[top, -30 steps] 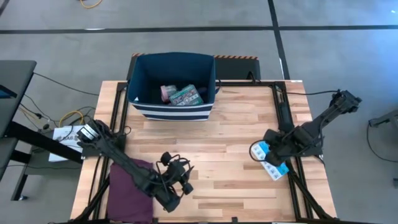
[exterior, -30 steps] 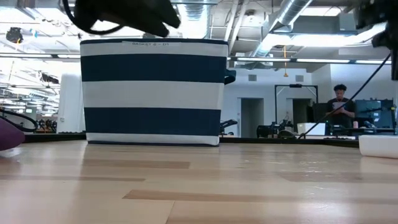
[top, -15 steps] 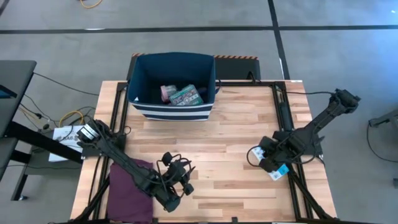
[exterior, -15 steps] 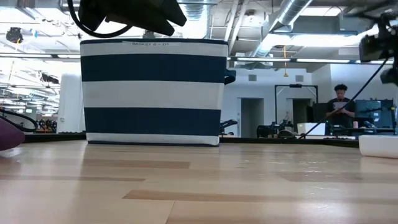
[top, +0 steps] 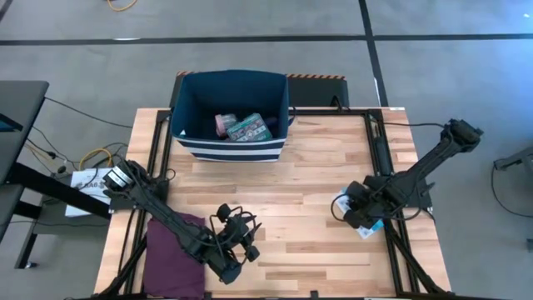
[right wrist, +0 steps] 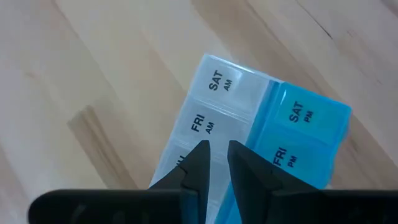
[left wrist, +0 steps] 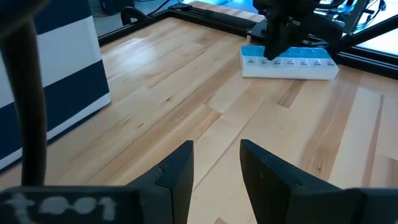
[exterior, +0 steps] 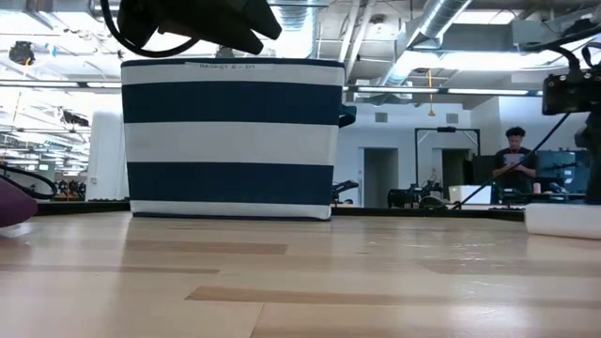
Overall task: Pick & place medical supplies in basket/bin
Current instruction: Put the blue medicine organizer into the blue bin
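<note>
I see my right gripper (right wrist: pixel 214 163) low over the blue-white pill organizer (right wrist: pixel 249 134), which lies flat on the table (top: pixel 291 192) near its right edge, the fingers almost together and grasping nothing. My left gripper (left wrist: pixel 216 163) waits near the front edge beside the purple cloth (top: pixel 171 250), fingers slightly apart and empty. The striped bin (top: pixel 231 150) at the far side already holds some supplies (top: pixel 247 127).

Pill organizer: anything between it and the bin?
Nothing visible. The right gripper hangs just over the pill organizer, and only bare table lies between it and the striped bin.
</note>
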Robot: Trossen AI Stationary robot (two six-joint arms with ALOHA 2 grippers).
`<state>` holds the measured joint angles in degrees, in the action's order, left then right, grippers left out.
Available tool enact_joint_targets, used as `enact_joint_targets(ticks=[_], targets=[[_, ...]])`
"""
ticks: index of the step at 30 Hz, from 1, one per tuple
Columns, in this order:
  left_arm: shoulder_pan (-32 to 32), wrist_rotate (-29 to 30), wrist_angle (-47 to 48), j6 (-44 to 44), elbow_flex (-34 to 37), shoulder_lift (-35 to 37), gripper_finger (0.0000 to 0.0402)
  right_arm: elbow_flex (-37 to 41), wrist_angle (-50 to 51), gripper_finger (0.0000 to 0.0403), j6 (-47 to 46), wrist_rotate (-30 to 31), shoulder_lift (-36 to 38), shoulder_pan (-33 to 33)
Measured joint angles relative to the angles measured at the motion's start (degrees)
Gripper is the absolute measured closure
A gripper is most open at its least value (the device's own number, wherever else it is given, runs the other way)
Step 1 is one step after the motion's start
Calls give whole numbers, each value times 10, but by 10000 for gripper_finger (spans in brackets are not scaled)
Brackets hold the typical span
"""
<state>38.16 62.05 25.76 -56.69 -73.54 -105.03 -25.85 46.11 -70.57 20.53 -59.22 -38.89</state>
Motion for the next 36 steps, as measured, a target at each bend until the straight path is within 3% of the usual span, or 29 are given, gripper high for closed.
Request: enact_joint_targets(ticks=[8, 13, 17, 21, 29, 33, 36], targets=[[0, -1, 0, 0, 0, 0, 281, 2, -196, 347, 155, 53, -10, 21], [0, -2, 0, 0, 0, 0, 281, 2, -401, 347, 287, 75, -51, 66], [0, -2, 0, -1, 0, 0, 281, -2, -503, 347, 347, -1, -95, 91], [0, -2, 1, -1, 0, 0, 281, -27, -426, 356, 324, -28, -105, 81], [0, -10, 2, -1, 0, 0, 281, -64, -177, 400, 224, 24, -68, 22], [0, -18, 1, -2, 0, -1, 281, -68, -55, 396, 132, 50, -43, 2], [0, -17, -1, -2, 0, -11, 281, -63, 36, 401, 37, 18, -42, 4]])
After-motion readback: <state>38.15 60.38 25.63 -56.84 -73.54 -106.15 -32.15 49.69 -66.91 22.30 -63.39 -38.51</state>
